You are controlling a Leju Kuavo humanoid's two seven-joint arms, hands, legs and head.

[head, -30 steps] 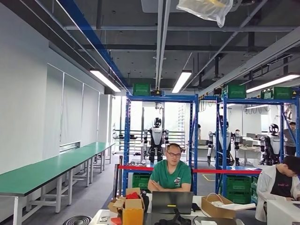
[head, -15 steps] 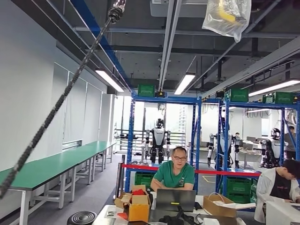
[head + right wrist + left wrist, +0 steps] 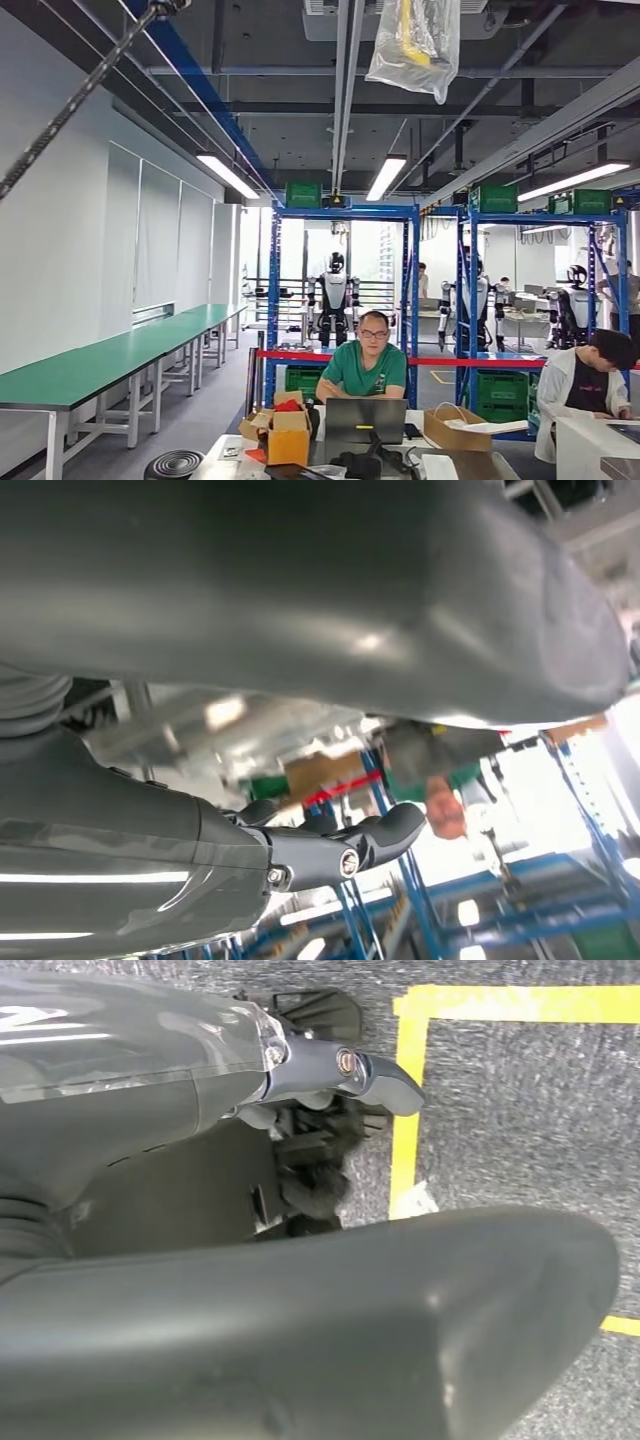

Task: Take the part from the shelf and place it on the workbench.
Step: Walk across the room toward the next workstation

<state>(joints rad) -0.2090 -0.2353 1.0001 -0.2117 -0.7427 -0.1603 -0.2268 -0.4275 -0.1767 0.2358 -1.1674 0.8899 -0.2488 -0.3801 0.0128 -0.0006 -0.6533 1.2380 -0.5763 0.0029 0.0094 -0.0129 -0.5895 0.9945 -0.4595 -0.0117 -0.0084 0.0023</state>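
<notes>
A clear plastic bag with a yellow part (image 3: pixel 416 42) inside hangs from above the top edge of the head view; what holds it is hidden. The right wrist view looks out across the room, with my right hand (image 3: pixel 332 845) showing a grey thumb over dark fingers. Whether anything is in that hand is hidden. My left hand (image 3: pixel 332 1130) hangs over the grey floor, thumb stretched out, with nothing in it. A long green workbench (image 3: pixel 90 365) runs along the left wall. Blue shelves (image 3: pixel 340 213) stand far ahead.
A person in green sits behind a laptop (image 3: pixel 366 420) at a table ahead, among cardboard boxes (image 3: pixel 288 438). Another person (image 3: pixel 585 390) sits at the right. A dark cable (image 3: pixel 68 105) slants across the upper left. Other robots (image 3: pixel 332 300) stand by the shelves. Yellow tape (image 3: pixel 407 1110) marks the floor.
The whole picture has shifted as the camera moved. The hanging bag has swung left and now hangs lower and longer. The dark cable entered view and sits higher now.
</notes>
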